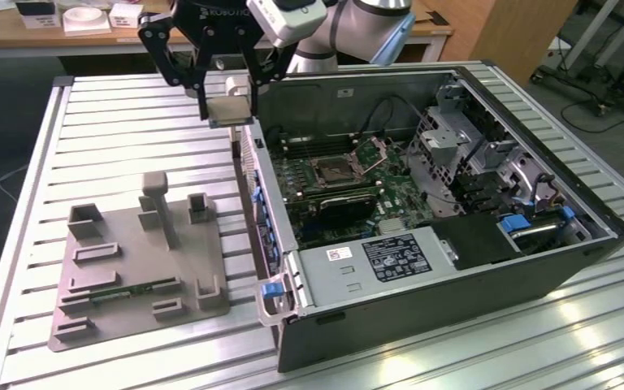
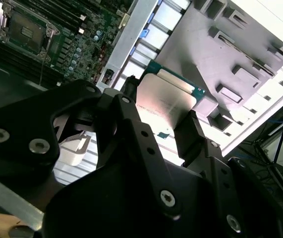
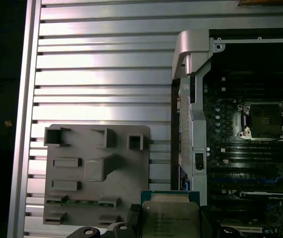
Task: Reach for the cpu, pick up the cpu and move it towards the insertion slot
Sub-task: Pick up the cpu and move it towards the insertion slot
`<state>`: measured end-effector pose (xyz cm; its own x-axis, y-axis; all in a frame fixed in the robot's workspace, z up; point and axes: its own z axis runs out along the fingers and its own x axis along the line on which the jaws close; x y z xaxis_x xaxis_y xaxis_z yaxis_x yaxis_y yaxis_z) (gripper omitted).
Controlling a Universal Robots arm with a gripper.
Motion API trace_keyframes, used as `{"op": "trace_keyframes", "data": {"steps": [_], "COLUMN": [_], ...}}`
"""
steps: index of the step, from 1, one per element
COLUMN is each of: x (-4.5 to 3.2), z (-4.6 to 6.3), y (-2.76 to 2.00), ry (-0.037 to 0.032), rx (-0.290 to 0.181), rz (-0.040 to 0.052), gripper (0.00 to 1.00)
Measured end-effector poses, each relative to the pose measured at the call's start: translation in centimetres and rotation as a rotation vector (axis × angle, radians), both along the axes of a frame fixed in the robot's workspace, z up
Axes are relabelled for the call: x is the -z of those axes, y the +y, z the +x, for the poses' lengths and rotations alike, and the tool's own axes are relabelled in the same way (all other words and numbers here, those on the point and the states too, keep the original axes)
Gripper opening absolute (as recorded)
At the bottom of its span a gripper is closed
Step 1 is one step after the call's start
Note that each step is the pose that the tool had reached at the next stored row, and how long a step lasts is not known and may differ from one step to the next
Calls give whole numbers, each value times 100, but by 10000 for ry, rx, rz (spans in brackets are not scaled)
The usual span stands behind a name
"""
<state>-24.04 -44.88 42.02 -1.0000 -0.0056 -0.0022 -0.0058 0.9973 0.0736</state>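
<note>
My gripper hangs in the air over the side wall of the open computer case on the exterior view's left, shut on the cpu. The cpu is a square chip with a silver top plate, held by two opposite edges. In both wrist views the cpu sits between the black fingers. The insertion slot is the square socket with a silver frame on the green motherboard inside the case, its flap raised. It lies off to the exterior view's right of the gripper and lower, seen too as the insertion slot in both wrist views.
A grey fixture plate with raised holders lies on the slatted aluminium table, to the exterior view's left of the case. A green memory stick rests in it. Drive cages and a power supply crowd the case.
</note>
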Motion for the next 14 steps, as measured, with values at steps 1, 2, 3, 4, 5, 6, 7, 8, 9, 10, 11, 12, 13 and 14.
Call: {"op": "trace_keyframes", "data": {"steps": [1,2,3,4,5,6,7,8,9,10,11,12,13,14], "x": [0,0,0,0,0,1,1,0,1,1,1,1,1,1], "z": [5,9,14,19,22,26,29,32,34,36,38,41,43,44], "y": [0,0,0,0,0,0,0,0,0,0,0,0,0,0], "ry": [0,0,0,0,0,0,-1,0,-1,0,0,0,0,0], "rx": [0,0,0,0,0,1,0,0,0,0,0,0,0,0], "rz": [0,0,0,-1,-1,0,0,-1,0,0,-1,0,0,0], "gripper": [54,54,54,54,54,54,54,54,54,54,54,54,54,54]}}
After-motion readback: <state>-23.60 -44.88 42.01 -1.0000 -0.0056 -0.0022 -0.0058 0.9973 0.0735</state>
